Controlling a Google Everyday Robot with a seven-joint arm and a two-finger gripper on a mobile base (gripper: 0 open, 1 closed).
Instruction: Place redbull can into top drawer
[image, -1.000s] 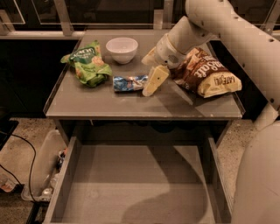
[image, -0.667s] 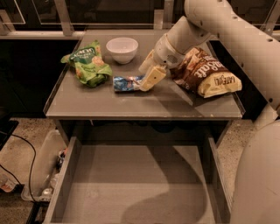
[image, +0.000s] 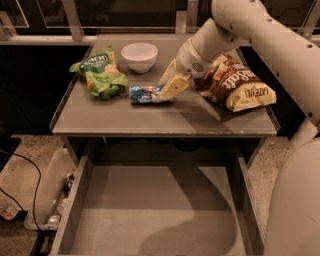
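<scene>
Since you cannot tell whether the end effector (image: 165, 88) grips, the redbull can (image: 145, 94) may slip.
Lying sideways at its tip, it rolls easily.

Grey table (image: 150, 119), speckled floor (image: 20, 176).

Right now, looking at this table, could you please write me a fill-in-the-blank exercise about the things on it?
1. The can lies on its ___ on the table, with the hand at one end of it.
2. The drawer under the table is ___, not shut.
3. The bowl behind the can is ___ in colour.
Missing words: side, open, white.
</scene>
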